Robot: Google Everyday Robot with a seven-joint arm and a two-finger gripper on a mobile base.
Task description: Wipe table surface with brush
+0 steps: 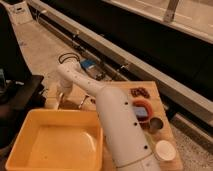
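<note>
- The white arm (pixel 120 132) goes from the near right side over the tabletop (pixel 160 102) and bends down at the far left.
- The gripper (pixel 59 100) hangs low at the far left end of the tabletop, just behind the yellow tray (pixel 22 137). I cannot tell if it is open or closed.
- The tabletop, of light wooden planks, lies under the arm and tray.
- On its right side stand a red bowl (pixel 142 109), a metal cup (pixel 155 124) and a white cup (pixel 164 150).

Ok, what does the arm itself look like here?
The arm is a white shell of thick rounded segments, tapering toward its far end, with small dark dots along its side. A black cable loops above that end; no lettering shows. The gripper, just beyond the yellow tray, looks pale too.
</note>
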